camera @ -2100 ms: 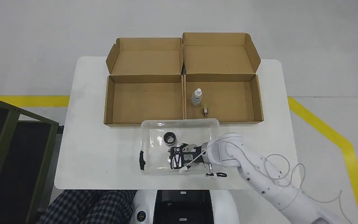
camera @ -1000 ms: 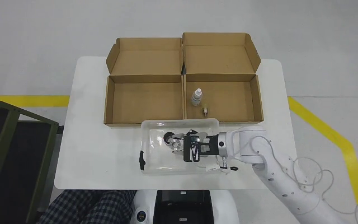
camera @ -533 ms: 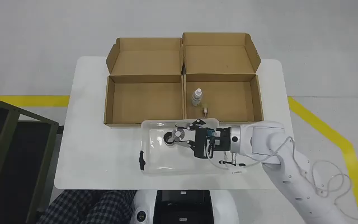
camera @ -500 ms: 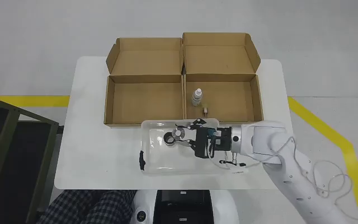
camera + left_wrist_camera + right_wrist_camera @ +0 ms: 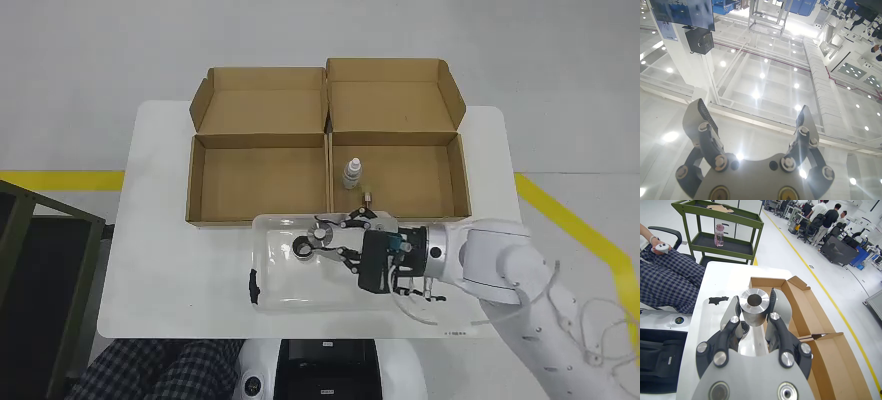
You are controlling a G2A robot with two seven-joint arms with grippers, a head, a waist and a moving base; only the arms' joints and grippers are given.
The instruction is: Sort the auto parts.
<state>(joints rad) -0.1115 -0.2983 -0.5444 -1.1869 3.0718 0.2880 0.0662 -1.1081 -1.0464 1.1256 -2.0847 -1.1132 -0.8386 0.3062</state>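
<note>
Inside right pincer (image 5: 754, 299) | metal sleeve (image 5: 753, 313) clamped | over clear tray (image 5: 295, 292)

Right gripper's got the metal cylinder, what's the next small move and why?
Probably carry it over the far rim of the clear tray toward the cardboard boxes: the right gripper is shut on the metal cylinder, raised over the tray, with the boxes just beyond.

A pink bottle (image 5: 719, 235) stands on a green cart (image 5: 719, 216).

Clamped right gripper (image 5: 754, 296), splayed left gripper (image 5: 752, 104)
</note>
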